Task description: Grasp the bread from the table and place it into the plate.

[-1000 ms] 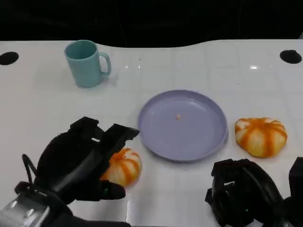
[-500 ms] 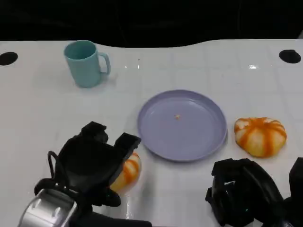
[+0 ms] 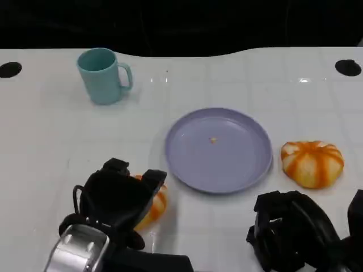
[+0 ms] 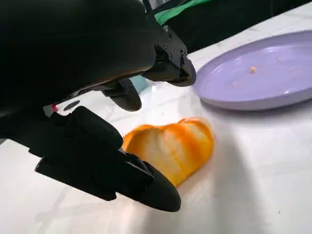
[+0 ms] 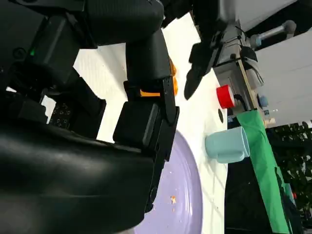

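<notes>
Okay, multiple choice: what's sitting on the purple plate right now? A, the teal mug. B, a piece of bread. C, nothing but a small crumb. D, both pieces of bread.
C: the plate holds just a tiny crumb; one bread lies on the table beside it, the other bread lies under the left hand, and the mug stands apart on the table.

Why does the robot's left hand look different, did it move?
Yes. The left hand slid toward the plate and came down over the bread, covering more of it than before.
</notes>
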Controlling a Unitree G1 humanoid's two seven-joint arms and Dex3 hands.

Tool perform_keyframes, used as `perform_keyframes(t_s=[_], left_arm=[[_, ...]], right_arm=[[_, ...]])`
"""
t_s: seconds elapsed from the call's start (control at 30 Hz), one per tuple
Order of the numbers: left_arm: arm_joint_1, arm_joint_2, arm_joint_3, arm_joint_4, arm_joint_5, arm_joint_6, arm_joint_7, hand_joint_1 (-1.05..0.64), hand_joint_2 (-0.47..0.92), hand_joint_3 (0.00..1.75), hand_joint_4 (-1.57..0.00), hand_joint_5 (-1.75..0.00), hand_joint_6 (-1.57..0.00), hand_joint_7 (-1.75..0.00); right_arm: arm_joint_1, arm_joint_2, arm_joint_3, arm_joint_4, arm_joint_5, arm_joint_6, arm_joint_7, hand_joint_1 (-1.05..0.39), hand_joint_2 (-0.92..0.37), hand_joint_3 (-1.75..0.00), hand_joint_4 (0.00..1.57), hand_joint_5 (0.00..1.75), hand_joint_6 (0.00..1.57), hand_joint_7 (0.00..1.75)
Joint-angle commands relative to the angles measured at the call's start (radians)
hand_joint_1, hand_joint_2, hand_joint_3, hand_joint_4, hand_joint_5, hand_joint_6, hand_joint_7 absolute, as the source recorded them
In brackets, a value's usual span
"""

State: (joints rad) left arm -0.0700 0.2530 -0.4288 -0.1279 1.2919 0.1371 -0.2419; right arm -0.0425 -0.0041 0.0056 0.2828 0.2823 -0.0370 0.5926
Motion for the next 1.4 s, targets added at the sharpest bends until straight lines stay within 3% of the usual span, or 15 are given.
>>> perform_keyframes(t_s=[0.03, 0.43, 0.5, 0.63, 0.7, 0.73, 0.83, 1.0, 1.03, 1.1, 1.17, 1.2, 1.27, 1.4], left_arm=[[-0.038, 0.000, -0.022, 0.092, 0.009, 0.030, 0.070, -0.70, 0.73, 0.00, -0.25, -0.73, -0.31, -0.06], [-0.111, -0.020, -0.065, 0.335, -0.072, 0.045, 0.277, -0.61, 0.72, 0.00, -0.19, -0.90, -0.33, -0.06], [-0.120, -0.021, -0.067, 0.368, -0.100, 0.032, 0.319, -0.59, 0.73, 0.01, -0.21, -0.96, -0.36, -0.07], [-0.130, -0.017, -0.069, 0.403, -0.150, -0.005, 0.402, -0.52, 0.77, 0.07, -0.40, -1.17, -0.53, -0.14], [-0.137, -0.011, -0.070, 0.438, -0.172, -0.045, 0.485, -0.44, 0.45, 0.79, -0.59, -1.49, -0.71, -0.16], [-0.141, -0.008, -0.071, 0.454, -0.181, -0.060, 0.513, -0.40, 0.35, 1.02, -0.68, -1.64, -0.79, -0.17], [-0.160, 0.000, -0.080, 0.518, -0.199, -0.108, 0.603, -0.36, 0.34, 1.18, -0.81, -1.73, -0.95, -0.23], [-0.206, 0.004, -0.125, 0.644, -0.172, -0.099, 0.709, -0.39, 0.43, 1.08, -0.92, -1.75, -1.16, -0.41], [-0.215, 0.002, -0.136, 0.673, -0.165, -0.094, 0.738, -0.40, 0.44, 1.07, -0.93, -1.75, -1.17, -0.46], [-0.234, -0.006, -0.151, 0.736, -0.165, -0.098, 0.821, -0.42, 0.40, 1.11, -0.96, -1.75, -1.06, -0.90], [-0.252, -0.017, -0.159, 0.804, -0.176, -0.115, 0.917, -0.39, 0.32, 1.25, -1.00, -1.75, -0.90, -1.43], [-0.263, -0.022, -0.162, 0.844, -0.186, -0.134, 0.963, -0.39, 0.30, 1.31, -1.00, -1.75, -0.86, -1.57], [-0.287, -0.035, -0.166, 0.923, -0.207, -0.167, 1.056, -0.37, 0.28, 1.38, -1.02, -1.75, -0.84, -1.71], [-0.337, -0.064, -0.177, 1.083, -0.238, -0.224, 1.220, -0.33, 0.24, 1.48, -1.05, -1.75, -0.83, -1.74]], right_arm=[[0.000, -0.011, -0.006, 0.002, 0.008, -0.008, 0.002, -1.05, -0.03, -1.41, 1.52, 1.36, 1.57, 1.00], [0.001, -0.013, -0.001, 0.006, 0.003, -0.020, 0.007, -1.05, -0.05, -1.38, 1.54, 1.35, 1.57, 1.01], [0.004, -0.013, -0.001, 0.004, 0.004, -0.017, 0.007, -1.05, -0.05, -1.39, 1.54, 1.36, 1.57, 1.01], [0.011, -0.011, -0.002, -0.008, 0.005, -0.003, -0.006, -1.05, -0.05, -1.39, 1.52, 1.36, 1.57, 1.01], [0.012, -0.012, -0.002, -0.009, 0.008, 0.000, -0.002, -1.05, -0.05, -1.39, 1.51, 1.37, 1.57, 0.99], [0.011, -0.012, -0.003, -0.009, 0.010, 0.001, -0.001, -1.05, -0.05, -1.38, 1.50, 1.37, 1.57, 0.98], [0.010, -0.013, -0.003, -0.008, 0.010, 0.000, 0.003, -1.05, -0.06, -1.37, 1.50, 1.38, 1.57, 0.98], [0.007, -0.014, -0.004, 0.001, 0.010, -0.009, 0.009, -1.05, -0.06, -1.38, 1.51, 1.38, 1.57, 0.99], [0.007, -0.014, -0.005, 0.002, 0.010, -0.009, 0.009, -1.05, -0.06, -1.38, 1.51, 1.38, 1.57, 0.99], [0.007, -0.014, -0.005, 0.002, 0.009, -0.011, 0.008, -1.05, -0.06, -1.37, 1.51, 1.37, 1.57, 0.99], [0.006, -0.014, -0.005, 0.004, 0.006, -0.015, 0.009, -1.05, -0.06, -1.38, 1.51, 1.37, 1.57, 0.99], [0.004, -0.015, -0.007, 0.006, 0.010, -0.012, 0.011, -1.05, -0.06, -1.38, 1.52, 1.37, 1.57, 0.99], [0.001, -0.014, -0.009, 0.006, 0.014, -0.002, 0.011, -1.05, -0.05, -1.38, 1.52, 1.37, 1.57, 0.99], [0.002, -0.015, -0.009, 0.005, 0.008, -0.009, 0.008, -1.05, -0.05, -1.38, 1.53, 1.36, 1.57, 1.00]])
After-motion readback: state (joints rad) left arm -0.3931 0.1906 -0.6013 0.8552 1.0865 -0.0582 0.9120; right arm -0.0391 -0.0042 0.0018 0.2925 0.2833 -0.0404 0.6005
